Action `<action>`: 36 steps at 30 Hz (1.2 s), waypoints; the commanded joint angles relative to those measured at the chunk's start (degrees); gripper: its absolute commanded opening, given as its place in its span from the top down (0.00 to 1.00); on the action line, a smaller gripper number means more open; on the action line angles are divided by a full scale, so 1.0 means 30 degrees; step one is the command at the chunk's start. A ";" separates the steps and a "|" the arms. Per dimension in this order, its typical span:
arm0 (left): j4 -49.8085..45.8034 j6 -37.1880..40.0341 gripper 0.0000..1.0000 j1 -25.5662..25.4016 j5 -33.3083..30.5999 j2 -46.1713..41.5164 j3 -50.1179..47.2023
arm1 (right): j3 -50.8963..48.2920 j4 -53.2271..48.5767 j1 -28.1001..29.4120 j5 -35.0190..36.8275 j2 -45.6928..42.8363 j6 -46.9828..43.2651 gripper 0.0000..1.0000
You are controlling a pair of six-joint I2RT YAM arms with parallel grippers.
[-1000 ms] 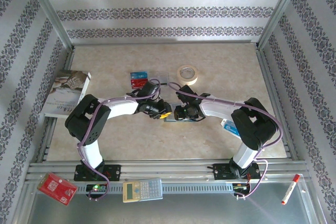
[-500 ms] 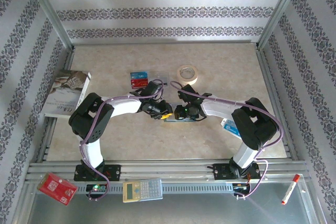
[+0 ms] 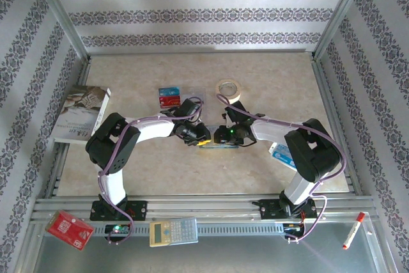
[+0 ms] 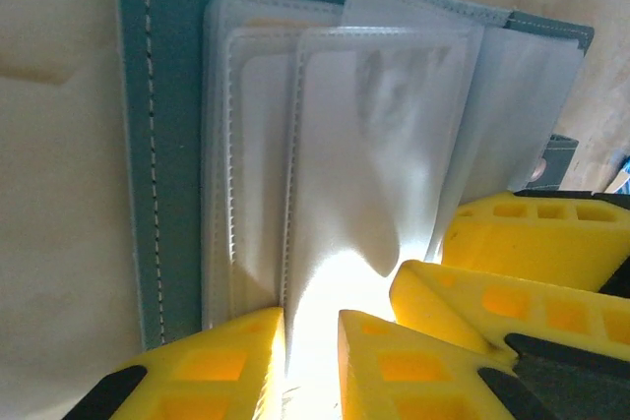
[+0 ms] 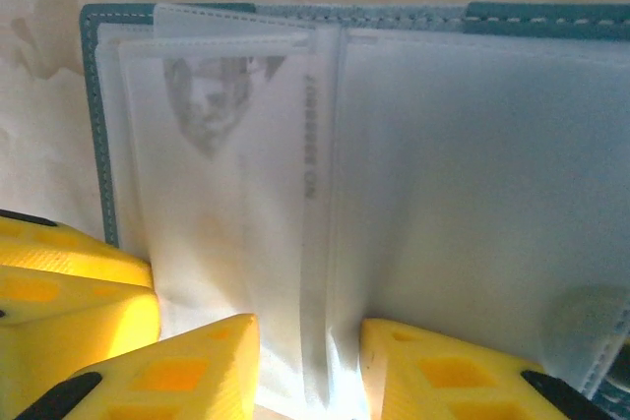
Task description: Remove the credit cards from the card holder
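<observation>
Meeting mid-table, the arms mostly hid the card holder (image 3: 214, 147) from above. Close up, the left gripper (image 4: 311, 361) had a clear sleeve (image 4: 384, 145) between its jaws, still part open; the right gripper (image 5: 310, 371) straddled the seam (image 5: 320, 194), grip unclear. Two credit cards (image 3: 169, 97) lay beyond on the table (image 3: 268, 87).

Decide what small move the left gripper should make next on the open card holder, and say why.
Probably close the left gripper on the clear sleeve standing between its jaws, then pull gently. The card holder lies open, and a printed card sits inside one sleeve, so at least one remains to come out.
</observation>
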 commanded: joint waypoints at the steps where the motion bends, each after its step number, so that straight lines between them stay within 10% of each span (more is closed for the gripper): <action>1: 0.0313 0.0401 0.78 -0.0375 0.0732 0.0214 0.0233 | -0.0884 0.0437 -0.0086 -0.0774 0.0723 0.0368 0.63; 10: -0.3794 0.2087 0.76 -0.0543 -0.2392 -0.0022 0.0890 | -0.0776 -0.0225 -0.0185 0.0080 0.0986 0.0314 0.69; 36: 0.0475 0.0561 0.91 -0.0617 -0.0299 -0.1376 0.0190 | -0.0628 -0.0351 -0.0761 -0.0472 -0.2062 0.1277 0.62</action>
